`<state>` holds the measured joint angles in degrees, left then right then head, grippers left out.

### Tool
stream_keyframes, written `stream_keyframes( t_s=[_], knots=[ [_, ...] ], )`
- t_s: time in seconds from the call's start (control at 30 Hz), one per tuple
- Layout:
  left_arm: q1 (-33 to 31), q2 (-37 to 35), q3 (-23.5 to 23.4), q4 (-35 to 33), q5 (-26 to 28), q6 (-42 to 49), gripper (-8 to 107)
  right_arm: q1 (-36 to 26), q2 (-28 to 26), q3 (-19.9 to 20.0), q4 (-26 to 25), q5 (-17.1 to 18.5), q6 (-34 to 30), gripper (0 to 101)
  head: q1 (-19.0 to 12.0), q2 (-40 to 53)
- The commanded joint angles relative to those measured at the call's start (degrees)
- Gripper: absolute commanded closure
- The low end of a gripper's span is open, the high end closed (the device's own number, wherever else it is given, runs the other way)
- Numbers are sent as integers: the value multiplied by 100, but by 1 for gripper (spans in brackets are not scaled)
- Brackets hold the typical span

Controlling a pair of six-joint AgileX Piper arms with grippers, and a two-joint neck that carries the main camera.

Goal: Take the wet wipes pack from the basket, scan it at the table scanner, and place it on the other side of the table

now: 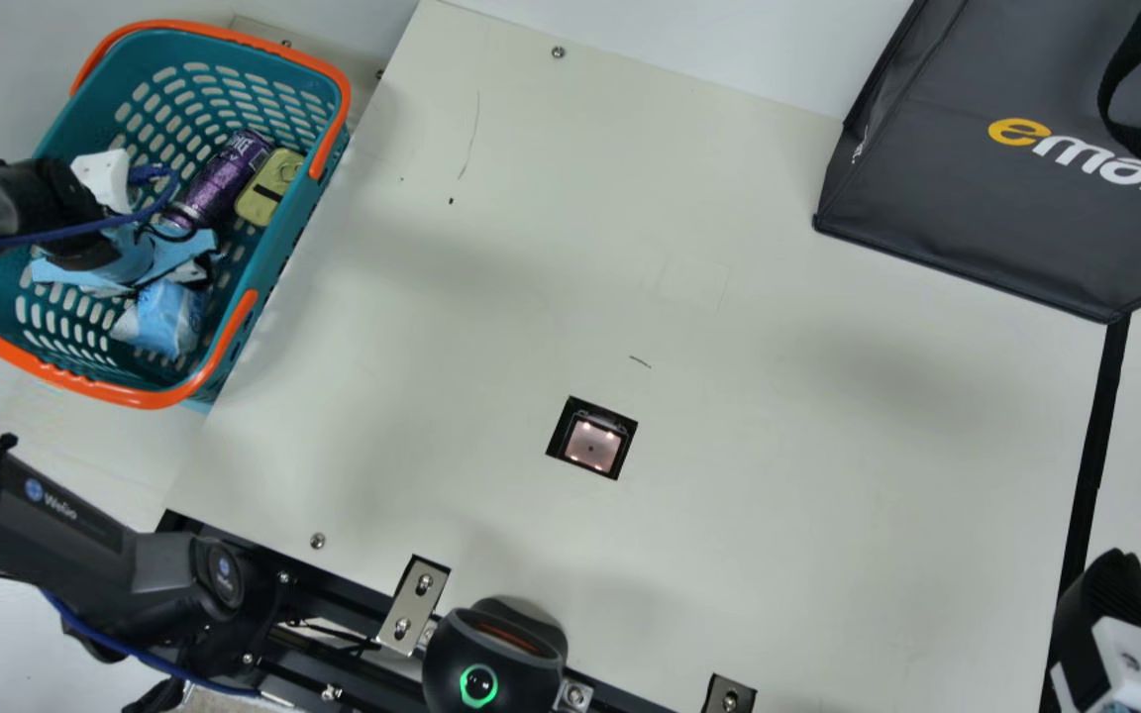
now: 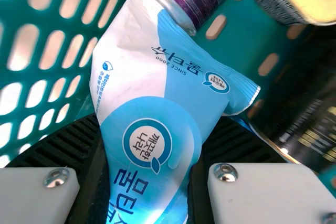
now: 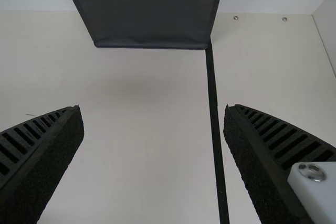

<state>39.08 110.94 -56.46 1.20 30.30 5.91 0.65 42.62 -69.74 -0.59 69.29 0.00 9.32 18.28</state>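
Observation:
In the main view my left gripper (image 1: 103, 180) is down in the teal basket (image 1: 278, 248), its fingertips hidden. The blue and white wet wipes pack (image 1: 184, 254) lies under it, beside a purple can. From the left wrist view, my left gripper (image 2: 148, 182) is shut on the wet wipes pack (image 2: 152, 103), one ribbed finger against each side. My right gripper (image 1: 1113, 594) is at the main view's lower right corner, over the table's right part. Its fingers stand wide apart with nothing between them in the right wrist view (image 3: 153, 129). The lit scanner window (image 1: 592, 442) is set in the table.
The basket also holds the purple can (image 1: 224, 178) and a yellow tin (image 1: 269, 188). A dark grey bag (image 1: 977, 198) stands at the table's far right. A round black device (image 1: 494, 659) sits at the near edge.

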Motion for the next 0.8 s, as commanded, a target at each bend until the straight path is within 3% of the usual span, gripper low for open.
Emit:
stream_keyframes(
  t_s=[0.0,0.77],
  knots=[
    [-22,-178,-21,-37,105,27,107,0,0,0,0,0,0,6,-140,14],
    [-484,-1960,-743,-967,1511,378,107,0,0,0,0,0,0,6,-140,14]
  ],
)
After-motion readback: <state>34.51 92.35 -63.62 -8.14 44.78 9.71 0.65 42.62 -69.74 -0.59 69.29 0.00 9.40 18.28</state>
